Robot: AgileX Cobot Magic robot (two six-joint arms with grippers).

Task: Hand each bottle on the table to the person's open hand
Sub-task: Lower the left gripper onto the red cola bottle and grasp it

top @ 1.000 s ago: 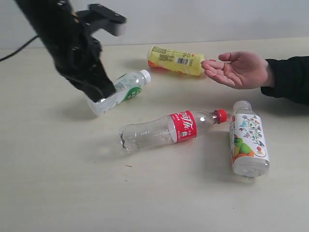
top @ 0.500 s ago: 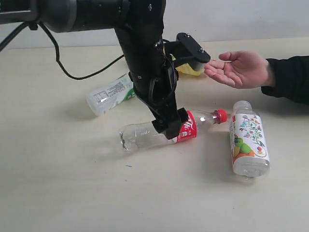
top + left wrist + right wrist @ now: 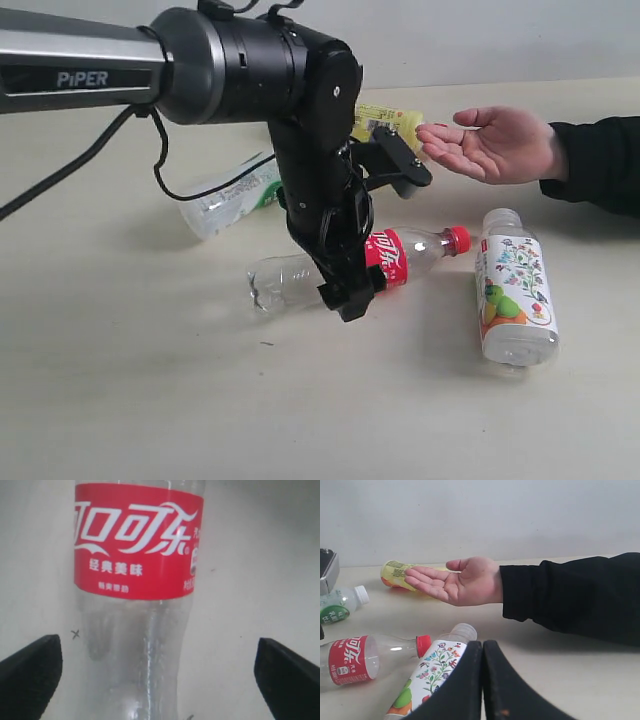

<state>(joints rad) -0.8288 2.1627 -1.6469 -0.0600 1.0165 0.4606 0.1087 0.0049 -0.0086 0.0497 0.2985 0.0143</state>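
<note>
the clear bottle with the red label lies on its side in the middle of the table, not lifted, its red cap toward the person's open hand. my left gripper is down over its clear body just behind the label, jaws spread as wide as they go, one on each side, gripping nothing.

a second ago those jaws were nearly closed at the white-green bottle, which lay flat under me. it still lies flat on the table and i have swung across to this one, opening on the way. as i judge it, nothing has been handed over. all four bottles are on the table, and the step in hand is closing on the red-label one.

my left wrist view shows what the exterior view hides behind my arm: bare table on both sides between the bottle and my fingertips, so no contact yet. the exterior view shows the yellow bottle partly behind my arm, near the hand's fingertips. the right wrist view shows the palm turned up and waiting, the fruit-picture bottle just in front of my right gripper, whose jaws are pressed together and empty.
</note>
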